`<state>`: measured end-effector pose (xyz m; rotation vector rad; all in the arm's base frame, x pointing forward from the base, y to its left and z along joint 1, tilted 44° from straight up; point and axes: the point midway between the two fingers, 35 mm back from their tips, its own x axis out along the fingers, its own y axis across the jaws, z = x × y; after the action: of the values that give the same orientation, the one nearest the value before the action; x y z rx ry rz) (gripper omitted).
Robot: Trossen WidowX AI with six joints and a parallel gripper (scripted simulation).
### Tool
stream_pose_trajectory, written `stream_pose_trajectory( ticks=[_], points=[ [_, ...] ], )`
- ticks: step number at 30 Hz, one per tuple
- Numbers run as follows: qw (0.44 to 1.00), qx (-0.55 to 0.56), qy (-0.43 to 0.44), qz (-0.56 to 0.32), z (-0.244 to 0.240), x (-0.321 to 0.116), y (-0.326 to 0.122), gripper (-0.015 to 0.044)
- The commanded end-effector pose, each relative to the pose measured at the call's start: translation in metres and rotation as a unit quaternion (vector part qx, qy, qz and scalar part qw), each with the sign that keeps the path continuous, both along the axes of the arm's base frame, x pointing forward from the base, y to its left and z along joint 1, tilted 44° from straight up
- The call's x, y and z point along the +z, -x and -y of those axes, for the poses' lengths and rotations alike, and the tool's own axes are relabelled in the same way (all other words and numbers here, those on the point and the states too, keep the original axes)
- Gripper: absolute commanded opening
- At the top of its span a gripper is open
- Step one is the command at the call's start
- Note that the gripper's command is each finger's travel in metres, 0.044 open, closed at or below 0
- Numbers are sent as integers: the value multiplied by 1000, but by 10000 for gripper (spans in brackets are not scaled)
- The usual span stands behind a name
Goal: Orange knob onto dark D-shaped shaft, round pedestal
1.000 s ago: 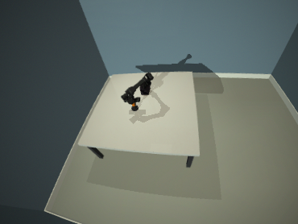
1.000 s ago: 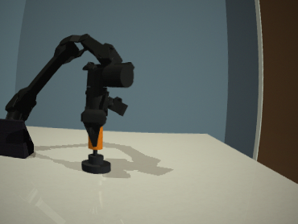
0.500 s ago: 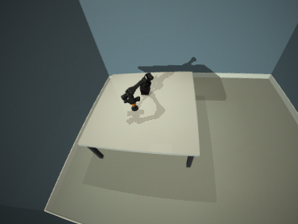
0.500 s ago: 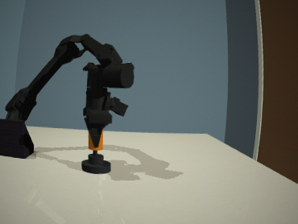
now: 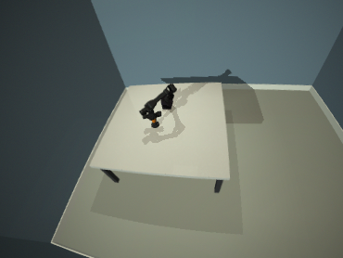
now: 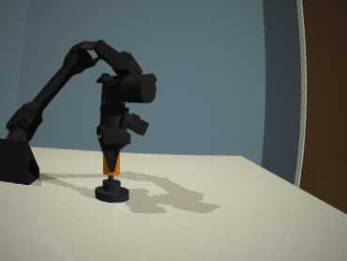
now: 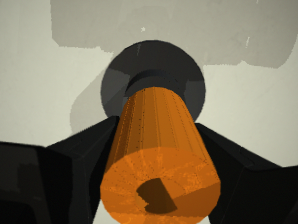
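Note:
The orange knob [image 5: 154, 121] [image 6: 107, 167] [image 7: 156, 125] is upright in my gripper [image 6: 112, 170] [image 7: 155, 126], which is shut on it with one finger on each side. The round dark pedestal [image 5: 155, 125] [image 6: 112, 194] [image 7: 152, 55] stands on the table under the knob. A short piece of the dark shaft [image 6: 111, 177] shows between the knob's lower end and the pedestal's raised middle, so the knob is above the pedestal, at the shaft's top. Whether the shaft's tip is inside the hole is hidden. The knob's top opening shows a straight side in the wrist view.
The pale table [image 5: 185, 155] [image 6: 188, 239] carries the arm's dark base [image 5: 167, 102] [image 6: 18, 161], behind the pedestal in the top view and left of it in the exterior view. The arm's shadow falls around the pedestal. Walls stand behind the table.

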<state>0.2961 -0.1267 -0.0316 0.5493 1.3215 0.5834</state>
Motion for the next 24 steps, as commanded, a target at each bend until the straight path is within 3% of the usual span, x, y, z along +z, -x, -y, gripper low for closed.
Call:
stream_pose_trajectory(
  ticks=[1,13,24],
  points=[
    [1000,0,-1,2,1,1,0,0],
    [994,75,15,73,2,1,-1,0],
    [994,75,15,73,2,2,0,0]
  ],
)
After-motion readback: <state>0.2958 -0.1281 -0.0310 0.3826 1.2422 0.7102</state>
